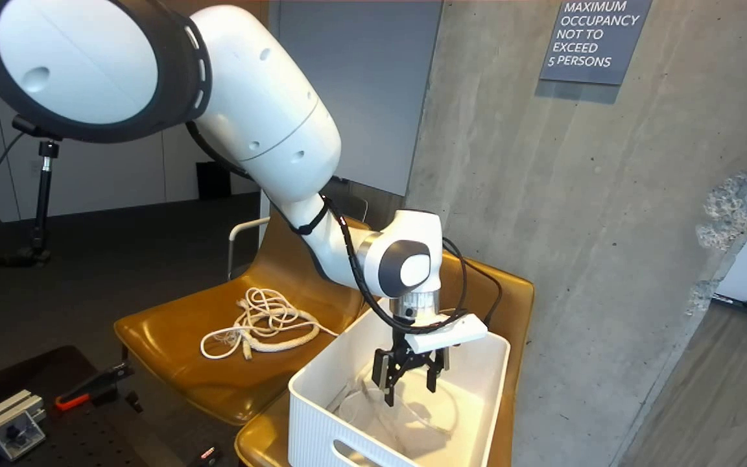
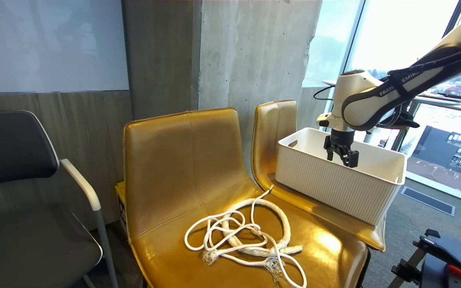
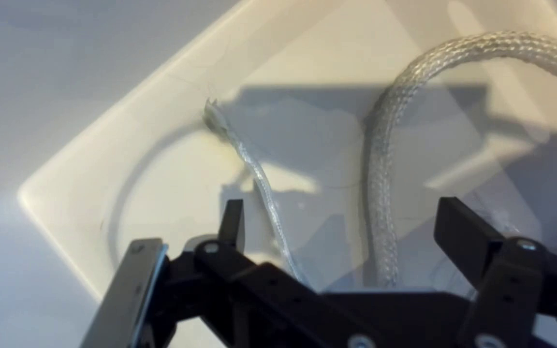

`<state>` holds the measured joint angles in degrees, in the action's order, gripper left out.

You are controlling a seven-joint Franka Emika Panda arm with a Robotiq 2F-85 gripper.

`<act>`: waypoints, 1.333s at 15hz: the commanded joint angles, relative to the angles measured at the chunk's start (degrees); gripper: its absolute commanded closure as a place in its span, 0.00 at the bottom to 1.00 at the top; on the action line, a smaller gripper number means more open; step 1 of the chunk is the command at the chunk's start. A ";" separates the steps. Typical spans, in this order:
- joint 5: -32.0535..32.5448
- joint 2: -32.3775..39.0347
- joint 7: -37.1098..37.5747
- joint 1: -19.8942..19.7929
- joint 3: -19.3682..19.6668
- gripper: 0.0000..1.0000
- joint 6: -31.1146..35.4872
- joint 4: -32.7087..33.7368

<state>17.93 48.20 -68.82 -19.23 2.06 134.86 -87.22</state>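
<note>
See gripper (image 1: 410,389) inside white bin (image 2: 330,186), with fingers (image 3: 232,223) wide apart. Below, between them in wrist view, see thick braided rope (image 3: 380,193) and thin cord (image 3: 266,193).

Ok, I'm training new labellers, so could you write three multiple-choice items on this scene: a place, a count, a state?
1. Where does the white bin stand?
A. On the floor
B. On a tan chair
C. On a windowsill

2. How many tan chairs show?
A. Two
B. One
C. Five

3. How does the claw stand?
A. Shut, empty
B. Shut on the bin's rim
C. Open

1: B, its base rests on that chair in an exterior view.
2: A, one under the bin and a second chair beside it.
3: C, in the wrist view its fingers stand wide apart, a braided rope ungripped between them.
</note>
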 commanded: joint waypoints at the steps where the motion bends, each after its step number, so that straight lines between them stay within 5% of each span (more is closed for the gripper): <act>1: -2.53 4.62 -3.74 -0.33 -0.59 0.00 -0.46 5.46; 8: -4.65 10.72 -6.91 -0.36 -1.31 0.00 0.79 10.85; 9: -4.64 11.25 -7.11 -0.21 -1.35 0.23 0.82 11.16; 20: -4.61 11.39 -7.31 0.24 -1.15 1.00 0.63 11.82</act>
<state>14.95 59.13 -74.84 -19.00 0.99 134.77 -76.28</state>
